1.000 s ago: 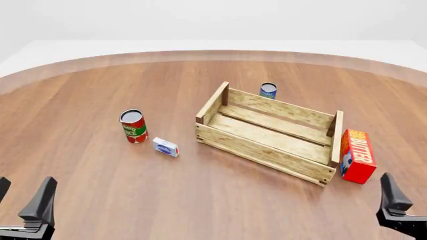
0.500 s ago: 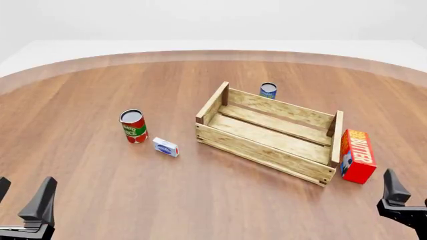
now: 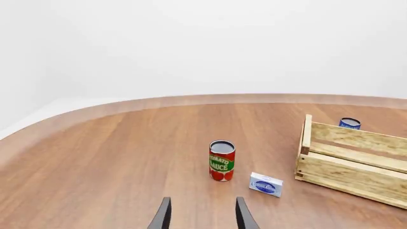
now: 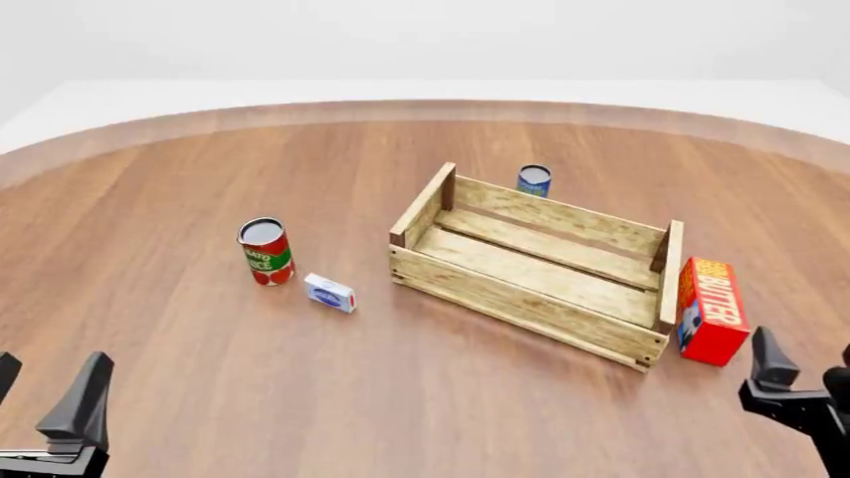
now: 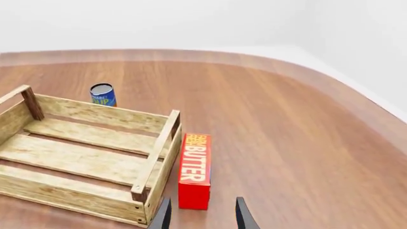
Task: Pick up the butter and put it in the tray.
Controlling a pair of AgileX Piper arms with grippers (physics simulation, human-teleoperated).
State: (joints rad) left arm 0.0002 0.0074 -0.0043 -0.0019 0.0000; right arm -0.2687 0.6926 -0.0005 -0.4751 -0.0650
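The approach step is in hand: the right hand, fingers spread and empty, hovers near the red rectangular butter carton, which lies on the wooden bench just beside the slatted wooden tray's end wall. Next, I judge, it must descend to straddle the carton.

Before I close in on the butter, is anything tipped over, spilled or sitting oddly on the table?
Nothing stands out. The butter stands just outside the tray's right end, intact. The tray sits flat, nothing in it. Both cans are upright, and the small white box stands undisturbed. Both claws are open and hold nothing.
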